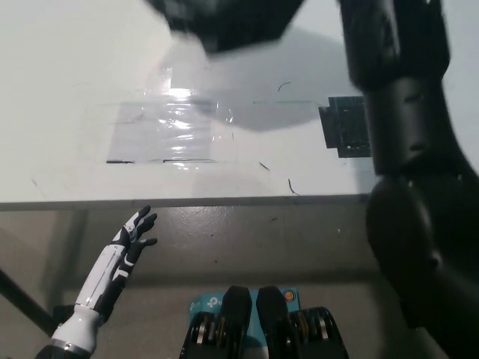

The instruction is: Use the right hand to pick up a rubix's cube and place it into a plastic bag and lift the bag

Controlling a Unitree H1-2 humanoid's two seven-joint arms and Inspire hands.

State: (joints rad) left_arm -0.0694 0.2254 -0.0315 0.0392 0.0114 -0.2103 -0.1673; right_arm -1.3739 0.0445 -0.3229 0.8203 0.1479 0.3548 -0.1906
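Observation:
The grey plastic bag (pixel 224 22) hangs above the white table (pixel 67 90) at the top of the head view; only its blurred dark underside shows, and its shadow lies on the table below. The rubix's cube is hidden. My black right arm (pixel 404 127) rises along the right side and leaves the picture at the top, so its hand is out of view. My white left hand (pixel 135 235) rests low at the lower left, below the table's front edge, fingers spread and holding nothing.
A shiny clear sheet (pixel 168 131) is taped flat on the table left of centre. A small dark square patch (pixel 344 127) lies beside my right arm. The table's front edge (pixel 187 202) runs across the middle.

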